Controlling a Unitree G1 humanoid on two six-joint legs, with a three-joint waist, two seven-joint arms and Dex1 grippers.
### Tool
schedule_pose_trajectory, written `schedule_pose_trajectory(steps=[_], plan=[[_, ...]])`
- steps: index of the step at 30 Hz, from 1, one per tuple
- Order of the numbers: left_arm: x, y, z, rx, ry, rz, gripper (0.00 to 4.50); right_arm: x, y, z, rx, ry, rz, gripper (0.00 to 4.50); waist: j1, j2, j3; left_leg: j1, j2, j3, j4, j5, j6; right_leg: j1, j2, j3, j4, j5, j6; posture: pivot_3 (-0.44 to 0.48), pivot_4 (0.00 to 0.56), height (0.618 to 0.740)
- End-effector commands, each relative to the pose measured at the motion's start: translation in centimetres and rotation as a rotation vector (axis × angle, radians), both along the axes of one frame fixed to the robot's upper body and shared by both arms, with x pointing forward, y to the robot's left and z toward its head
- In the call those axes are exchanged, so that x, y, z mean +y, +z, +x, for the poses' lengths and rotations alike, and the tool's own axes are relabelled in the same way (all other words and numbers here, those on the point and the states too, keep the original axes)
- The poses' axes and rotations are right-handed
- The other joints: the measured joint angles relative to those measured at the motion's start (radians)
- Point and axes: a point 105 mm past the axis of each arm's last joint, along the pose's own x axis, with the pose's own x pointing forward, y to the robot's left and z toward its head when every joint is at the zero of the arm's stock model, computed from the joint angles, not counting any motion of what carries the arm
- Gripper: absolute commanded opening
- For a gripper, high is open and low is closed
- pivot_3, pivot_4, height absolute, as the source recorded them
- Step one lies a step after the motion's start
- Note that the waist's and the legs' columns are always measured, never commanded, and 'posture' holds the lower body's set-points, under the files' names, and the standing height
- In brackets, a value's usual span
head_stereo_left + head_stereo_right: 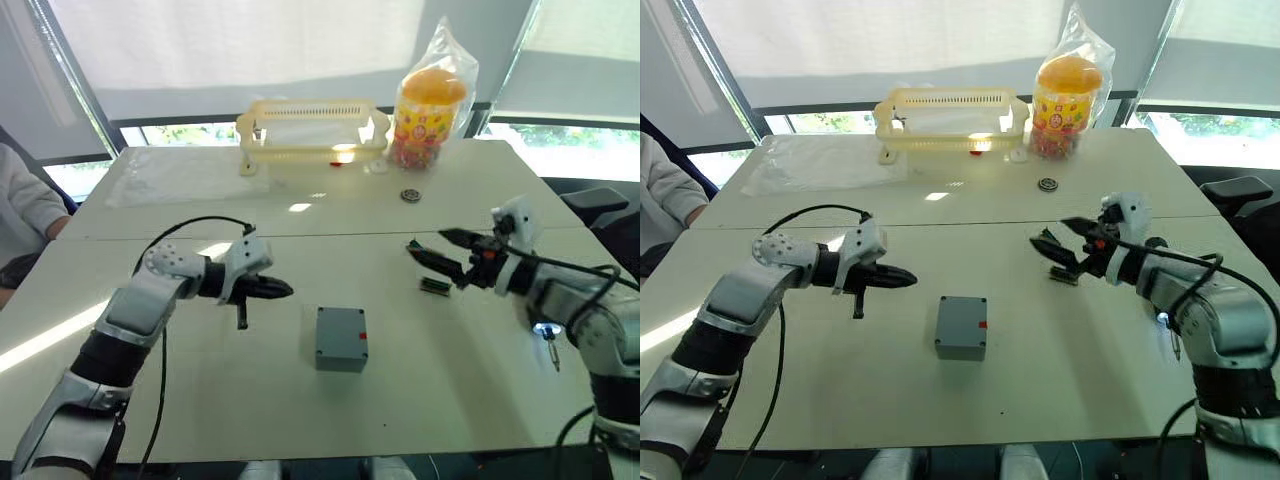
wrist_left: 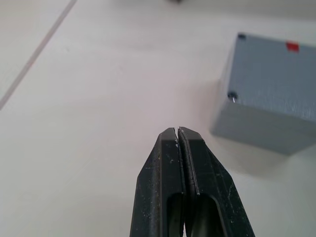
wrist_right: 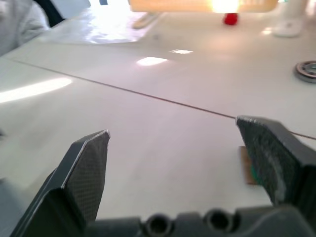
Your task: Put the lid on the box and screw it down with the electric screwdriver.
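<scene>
At the table's middle, the left gripper (image 1: 285, 290) hovers with its 2 black fingers (image 2: 170, 168) pressed together, clenched on nothing, its tips just beside the blue-grey plastic box (image 1: 341, 338), not touching it. The box sits closed, with a flat blue-grey lid (image 2: 276, 74) on top and a red mark at one edge. The right gripper (image 1: 440, 250) is spread wide and empty above the white table (image 1: 250, 400), well apart from the box. Near it lie small green connector blocks (image 1: 434, 286). Farther back stand a yellow plastic basket (image 1: 312, 130), a bagged orange-lidded jar (image 1: 428, 115) and a small round metal part (image 1: 410, 195).
</scene>
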Motion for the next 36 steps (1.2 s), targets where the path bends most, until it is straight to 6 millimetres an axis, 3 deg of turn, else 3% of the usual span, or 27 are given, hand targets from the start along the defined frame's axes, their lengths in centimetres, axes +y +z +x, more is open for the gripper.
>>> schedule_pose_trajectory(steps=[1, 7, 16, 19, 23, 33, 36], plan=[[-0.6, 1.5, -0.2, -0.029, -0.001, -0.061, 0.00, -1.0, -0.9, 3.3, -0.039, -0.102, -0.082, 4.46, -0.002, 0.000, 0.000, 0.000, 0.000, 0.000, 0.000, 0.000, 0.000, -0.001, 0.000, 0.000, 0.000, 0.000, 0.000, 0.000, 0.150, 0.740], [-0.8, 0.6, -0.9, -0.010, 0.021, -0.072, 0.00, -0.4, -2.4, 6.5, -0.031, -0.108, -0.152, 4.46, -0.005, 0.000, 0.000, -0.002, -0.001, 0.001, -0.002, 0.001, -0.001, -0.009, -0.001, 0.002, 0.009, 0.000, 0.000, 0.000, 0.150, 0.740], [-0.9, -0.5, -1.6, 0.013, 0.044, -0.078, 0.00, -0.3, -3.1, 7.7, -0.019, -0.110, -0.160, 4.46, -0.005, 0.000, 0.000, -0.001, -0.001, 0.001, -0.002, 0.002, -0.004, -0.009, 0.000, 0.002, 0.011, 0.000, 0.000, 0.000, 0.150, 0.740], [-1.0, -0.7, -1.7, 0.017, 0.046, -0.078, 0.00, -0.1, -3.3, 7.9, -0.016, -0.114, -0.165, 3.63, -0.006, 0.000, 0.000, -0.001, -0.001, 0.001, -0.003, 0.003, -0.005, -0.009, 0.000, 0.002, 0.011, 0.000, 0.000, 0.000, 0.150, 0.740], [-0.9, -0.8, -1.6, 0.022, 0.052, -0.078, 0.00, 0.5, -3.5, 8.2, -0.013, -0.105, -0.170, 1.62, -0.009, 0.001, 0.000, -0.001, -0.001, 0.001, -0.004, 0.003, -0.006, -0.009, 0.000, 0.002, 0.011, 0.000, 0.000, 0.000, 0.150, 0.740], [-0.7, -1.2, -1.3, 0.025, 0.059, -0.069, 0.00, 0.7, -3.9, 8.2, 0.005, -0.099, -0.165, 1.62, -0.024, 0.001, 0.000, -0.001, -0.001, 0.000, -0.007, 0.006, -0.010, -0.010, 0.000, 0.002, 0.011, 0.000, 0.000, 0.000, 0.150, 0.740], [-0.7, -1.4, -1.2, 0.024, 0.062, -0.069, 0.00, 0.6, -3.9, 8.3, 0.006, -0.107, -0.167, 0.72, -0.028, 0.001, 0.000, 0.000, -0.001, 0.000, -0.008, 0.006, -0.010, -0.010, 0.000, 0.002, 0.011, 0.000, 0.000, 0.000, 0.150, 0.740]])
